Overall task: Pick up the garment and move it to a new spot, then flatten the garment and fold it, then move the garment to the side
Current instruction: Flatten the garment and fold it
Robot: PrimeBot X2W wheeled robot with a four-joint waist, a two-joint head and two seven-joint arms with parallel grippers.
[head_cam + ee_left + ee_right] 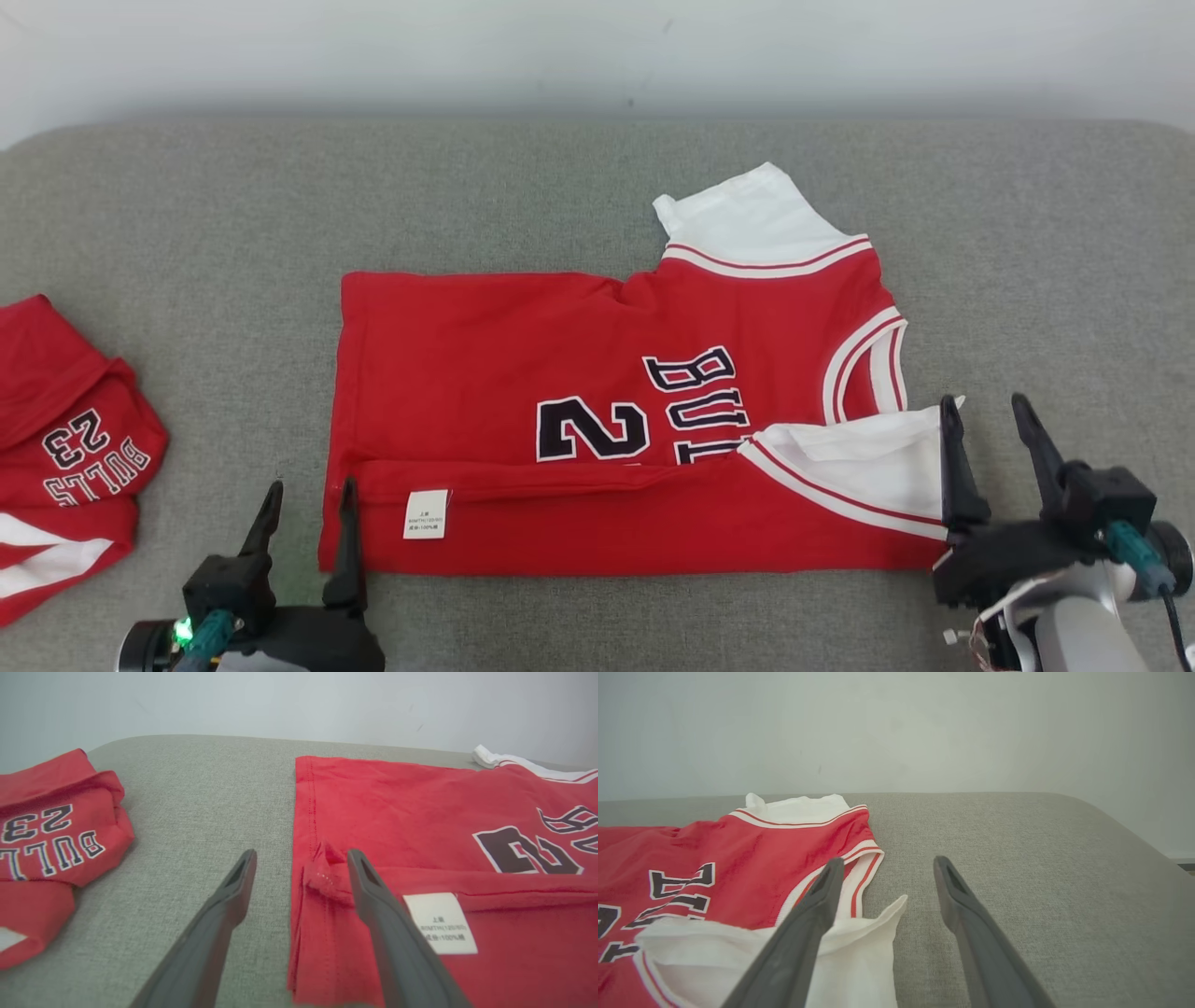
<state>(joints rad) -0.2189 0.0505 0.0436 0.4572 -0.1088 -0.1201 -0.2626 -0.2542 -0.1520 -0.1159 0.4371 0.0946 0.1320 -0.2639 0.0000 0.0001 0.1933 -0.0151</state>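
My left pincer (310,490), lower left, gapes astride the hem corner of the red jersey (523,355), holding nothing; my right pincer (985,406), lower right, gapes at its white sleeve (868,457). Jersey lies mid-frame; bare grey cushion (280,205) above

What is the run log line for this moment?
jersey: near edge folded over | left gripper: open at hem | right gripper: open at white sleeve

Plain pale wall (597,56) at the back w/ a few tiny dark specks, & in front of it a wide grey fabric-covered surface (560,187), coarse weave, far corners rounded, lit softly & evenly.
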